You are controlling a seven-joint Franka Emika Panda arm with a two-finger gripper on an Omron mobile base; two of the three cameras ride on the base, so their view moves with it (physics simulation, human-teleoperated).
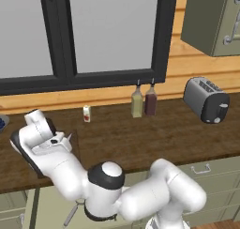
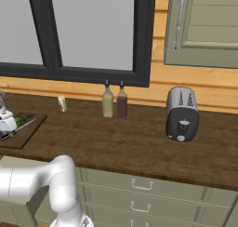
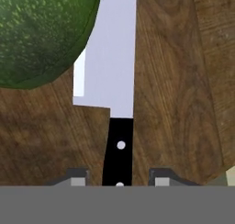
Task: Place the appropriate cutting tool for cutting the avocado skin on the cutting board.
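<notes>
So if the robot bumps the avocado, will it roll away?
Probably a little. The avocado looks round and smooth, so a nudge could set it rolling. It sits on the flat cutting board, where no rim shows. The knife beside it lies flat and would likely stay put.

Knife (image 3: 114,81): slim, black handle with pale rivets, long silver blade. It lies flat on the cutting board (image 3: 170,81), blade running toward the top of the hand view. Avocado (image 3: 41,30): green, speckled skin, rounded; it rests on the board and overlaps the blade's left edge. Board: dark brown wood, visible grain, lying flat on the desk (image 2: 116,137).
</notes>
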